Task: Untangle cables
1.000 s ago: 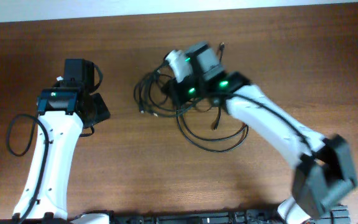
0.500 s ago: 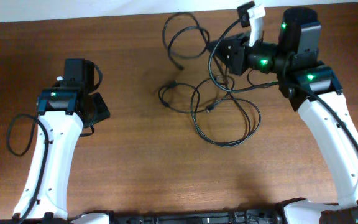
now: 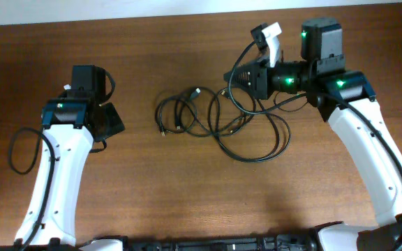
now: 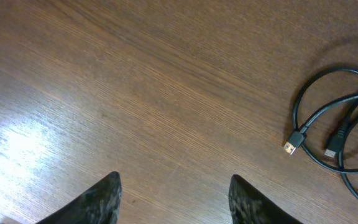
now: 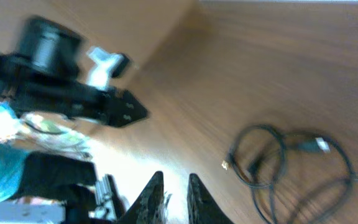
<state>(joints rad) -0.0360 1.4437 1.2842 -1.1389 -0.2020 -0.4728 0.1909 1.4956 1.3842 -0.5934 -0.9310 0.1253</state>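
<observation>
Left end effector is hovering open over the surface. Cables are lying mid-surface, loops overlapping. Right end effector is moving high above the surface, fingers nearly together — grip cannot be told. Recommended: drawing one strand away slowly. Since the earlier frame, loops are lying lower, more bunched.

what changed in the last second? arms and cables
The right gripper pulled back from over the pile toward its own side, and the cables settled lower, more bunched. A loop raised toward the far edge half a second ago has dropped back near the small coil. Whether that gripper holds a cord now is unclear. The left gripper stayed put, open, touching nothing.
</observation>
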